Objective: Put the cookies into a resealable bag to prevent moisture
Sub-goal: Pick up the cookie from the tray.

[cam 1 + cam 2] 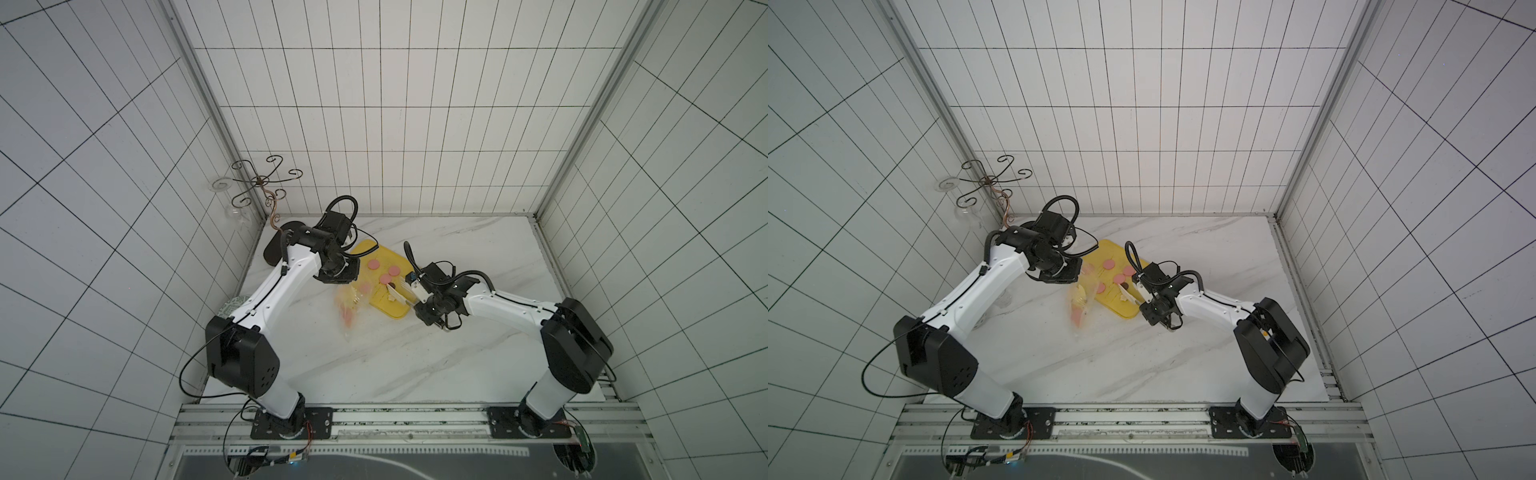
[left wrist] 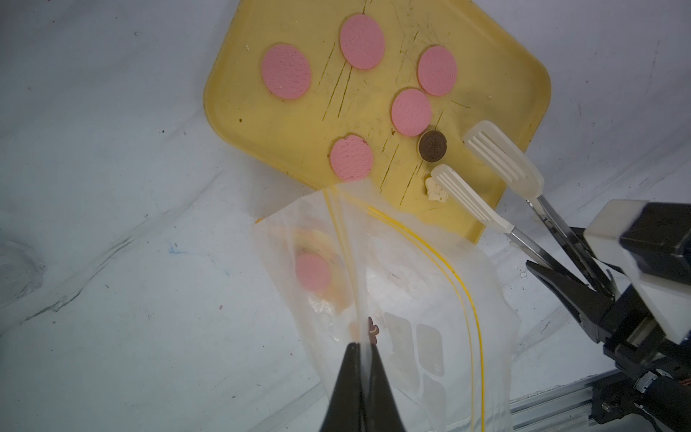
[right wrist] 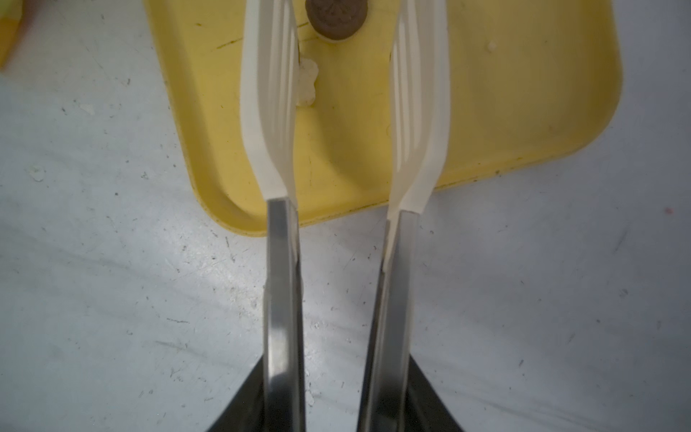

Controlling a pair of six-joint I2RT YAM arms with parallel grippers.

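Note:
Several pink cookies (image 2: 362,42), a dark brown cookie (image 2: 432,146) and a pale flower-shaped one (image 2: 436,191) lie on a yellow tray (image 2: 239,108). The clear resealable bag (image 2: 411,284) hangs beside the tray with its mouth towards it, and one pink cookie (image 2: 313,271) shows inside. My left gripper (image 2: 362,346) is shut on the bag's edge. My right gripper (image 3: 336,377) holds metal tongs (image 3: 282,269). Their white tips (image 3: 269,93) stand apart over the tray, either side of the flower piece (image 3: 308,80), just short of the brown cookie (image 3: 334,18). In both top views bag (image 1: 349,309) and tray (image 1: 1108,249) sit between the arms.
A wire stand (image 1: 259,180) with a glass hangs at the back left corner. A black oval object (image 1: 274,249) lies behind the left arm. A round patterned item (image 1: 228,307) shows under the left arm. Tiled walls close three sides; a metal rail (image 1: 374,415) runs along the front.

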